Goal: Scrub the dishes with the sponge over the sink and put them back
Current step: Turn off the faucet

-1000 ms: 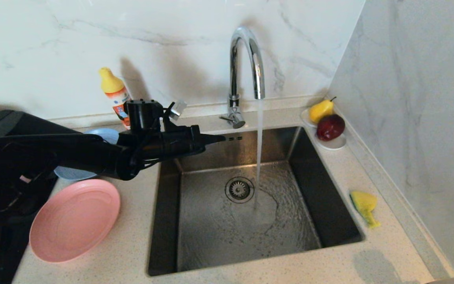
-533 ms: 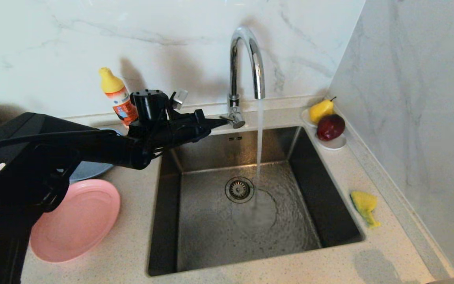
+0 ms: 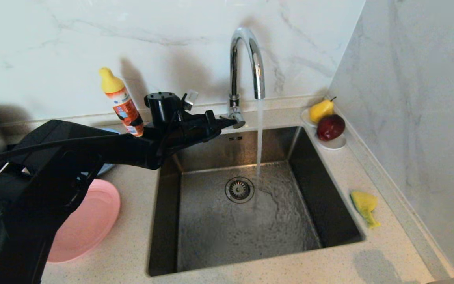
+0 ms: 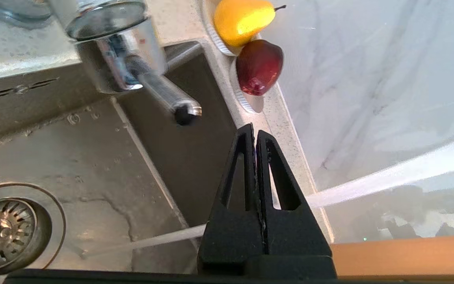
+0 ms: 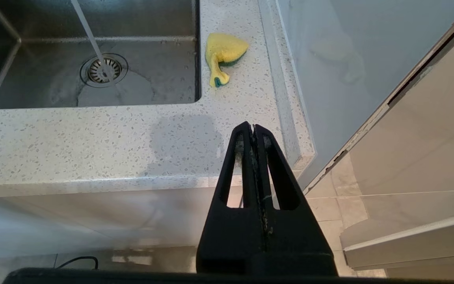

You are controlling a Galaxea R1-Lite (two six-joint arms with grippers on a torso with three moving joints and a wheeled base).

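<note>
My left gripper [image 3: 231, 121] is shut and empty, reaching across the back left corner of the sink [image 3: 321, 197]. Its tip is right by the tap's lever [image 3: 235, 118]; whether it touches I cannot tell. In the left wrist view the left gripper [image 4: 252, 131] points past the lever [image 4: 172, 98]. The salmon-pink plate [image 3: 93, 221] lies on the counter left of the sink, partly behind my left arm. Only an edge of the grey-blue plate [image 3: 104, 169] shows. The sponge [image 3: 365, 205] lies on the counter right of the sink. My right gripper [image 5: 253, 127] is shut and parked above and just out past the counter's front edge, short of the sponge [image 5: 223, 53].
Water runs from the curved chrome tap [image 3: 246, 47] onto the basin floor beside the drain [image 3: 239, 189]. An orange bottle [image 3: 120, 100] stands behind my left wrist. A white dish with a pear [image 3: 321, 109] and a red apple [image 3: 330, 127] sits at the back right corner.
My left arm has moved level towards the tap; its tip went from over the sink's back wall to the tap's lever. More of the plates is covered. Water keeps running.
</note>
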